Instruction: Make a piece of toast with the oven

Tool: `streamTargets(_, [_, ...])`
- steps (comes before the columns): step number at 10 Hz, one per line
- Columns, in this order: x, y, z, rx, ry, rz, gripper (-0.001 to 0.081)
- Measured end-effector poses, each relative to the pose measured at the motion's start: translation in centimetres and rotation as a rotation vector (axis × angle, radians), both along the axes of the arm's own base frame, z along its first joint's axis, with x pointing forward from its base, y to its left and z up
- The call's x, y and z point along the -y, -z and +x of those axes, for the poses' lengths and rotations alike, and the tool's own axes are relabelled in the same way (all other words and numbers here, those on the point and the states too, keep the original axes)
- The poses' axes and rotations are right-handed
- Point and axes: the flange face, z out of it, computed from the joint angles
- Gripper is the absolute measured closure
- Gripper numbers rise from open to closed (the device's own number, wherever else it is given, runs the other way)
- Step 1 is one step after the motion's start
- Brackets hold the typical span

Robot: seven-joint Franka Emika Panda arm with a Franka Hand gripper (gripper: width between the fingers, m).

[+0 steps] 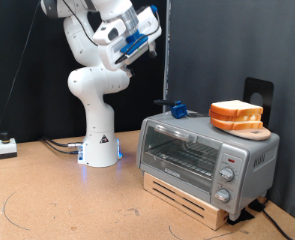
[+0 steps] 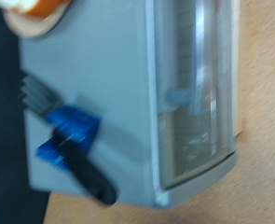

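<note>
The silver toaster oven (image 1: 207,155) stands on the wooden table at the exterior view's right, its glass door shut. On its top sits a pile of bread slices (image 1: 237,117) on a plate. A single separate slice does not show. A fork-like tool with a blue clip (image 1: 175,108) also lies on the oven top. My gripper (image 1: 150,22) is high up at the exterior view's top, above and left of the oven, holding nothing that shows. The wrist view looks down on the oven top (image 2: 109,75), the door (image 2: 198,103), the blue tool (image 2: 67,135) and a bread edge (image 2: 39,7); no fingers show.
The oven rests on a low wooden crate (image 1: 182,195). A black stand (image 1: 257,95) rises behind the bread. The arm's white base (image 1: 99,145) stands left of the oven. A small white box (image 1: 5,147) with cables sits at the far left.
</note>
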Motion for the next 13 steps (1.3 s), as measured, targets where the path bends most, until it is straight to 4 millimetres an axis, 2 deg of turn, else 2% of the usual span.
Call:
streamTargets(2, [-0.3, 2.0, 1.2, -0.015, -0.002, -0.026, -0.0004])
streamTargets(4, [-0.5, 2.9, 1.8, -0.013, 0.006, -0.041, -0.0004])
streamTargets(5, [-0.5, 2.9, 1.7, -0.017, 0.005, -0.036, -0.0004])
streamTargets(7, [-0.6, 3.0, 1.3, -0.016, -0.113, 0.033, -0.0004])
streamTargets(9, [-1.1, 4.0, 0.9, -0.019, -0.155, 0.016, -0.0004])
streamTargets(13, [-3.3, 9.1, 0.3, -0.036, -0.159, -0.075, -0.0004])
